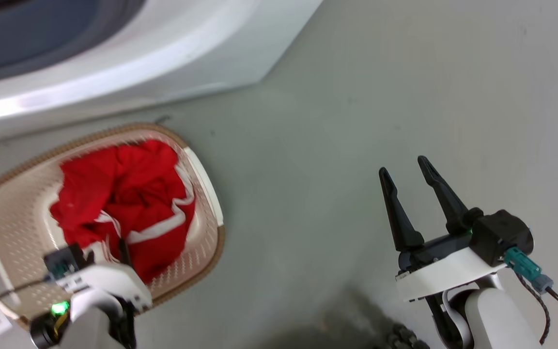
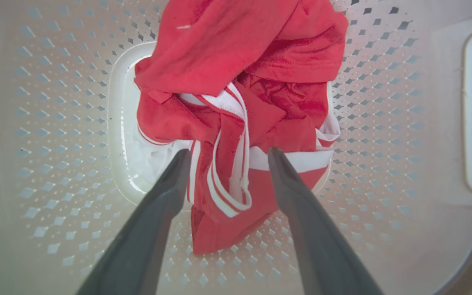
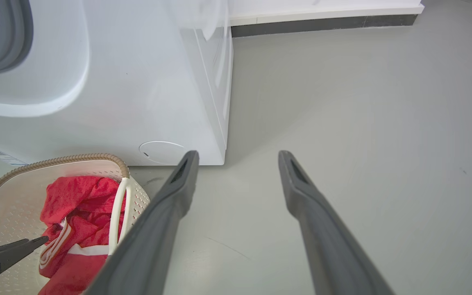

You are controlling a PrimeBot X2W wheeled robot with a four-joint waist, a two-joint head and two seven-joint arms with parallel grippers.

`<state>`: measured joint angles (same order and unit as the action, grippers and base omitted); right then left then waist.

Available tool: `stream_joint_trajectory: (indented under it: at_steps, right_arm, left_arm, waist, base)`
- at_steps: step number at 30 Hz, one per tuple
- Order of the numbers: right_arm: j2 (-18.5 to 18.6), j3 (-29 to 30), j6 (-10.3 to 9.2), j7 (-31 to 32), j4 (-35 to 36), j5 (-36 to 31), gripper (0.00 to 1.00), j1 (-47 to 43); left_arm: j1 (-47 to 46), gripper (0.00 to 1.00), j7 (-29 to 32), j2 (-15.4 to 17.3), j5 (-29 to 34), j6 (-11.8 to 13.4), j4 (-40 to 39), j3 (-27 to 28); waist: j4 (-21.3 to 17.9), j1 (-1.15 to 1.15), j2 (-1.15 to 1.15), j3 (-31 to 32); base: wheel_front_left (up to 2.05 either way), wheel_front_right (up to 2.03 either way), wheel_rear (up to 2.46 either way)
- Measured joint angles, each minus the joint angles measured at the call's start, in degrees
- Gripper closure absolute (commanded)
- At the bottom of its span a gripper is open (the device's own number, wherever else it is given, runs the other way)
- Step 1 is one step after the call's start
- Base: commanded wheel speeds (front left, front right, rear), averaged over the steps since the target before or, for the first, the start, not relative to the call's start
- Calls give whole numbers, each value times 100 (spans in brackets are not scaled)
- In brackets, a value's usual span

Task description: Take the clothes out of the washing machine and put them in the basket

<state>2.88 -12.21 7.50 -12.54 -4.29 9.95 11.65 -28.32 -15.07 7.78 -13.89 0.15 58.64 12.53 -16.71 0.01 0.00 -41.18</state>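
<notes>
The clothes (image 1: 124,194), bright red with white stripes, lie bunched in the basket (image 1: 211,252) on the floor in front of the washing machine (image 1: 162,63). My left gripper (image 1: 119,247) hangs over the basket's near side. In the left wrist view it (image 2: 230,152) is open, with a striped fold of the clothes (image 2: 240,61) lying between and below its fingers on the perforated basket wall (image 2: 55,123). My right gripper (image 1: 407,165) stands open over bare floor to the right, holding nothing. The right wrist view shows that gripper (image 3: 239,153), the machine (image 3: 137,82), basket (image 3: 55,160) and clothes (image 3: 80,196).
Grey floor (image 1: 356,97) stretches to the right of the machine and basket. A white wall base with a dark skirting strip (image 3: 322,22) runs along the far side. The porthole's grey gasket (image 3: 10,37) shows at the machine's upper left. The basket has a white handle (image 3: 117,213).
</notes>
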Motion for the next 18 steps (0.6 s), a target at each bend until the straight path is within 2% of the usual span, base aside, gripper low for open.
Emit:
stream_joint_trajectory:
  at_steps: [10, 18]
  right_arm:
    - [-3, 325, 1, 247, -48, -254, 0, -498]
    - [-2, 670, 0, 554, 245, -500, 0, -978]
  left_arm:
    - [998, 0, 0, -363, 171, -202, -370, -119]
    - [1473, 0, 0, -474, 256, -302, -1572, -324]
  waist:
    - [289, -1, 0, 1483]
    - [655, -2, 0, 2488]
  base:
    - [0, 0, 0]
    - [0, 0, 0]
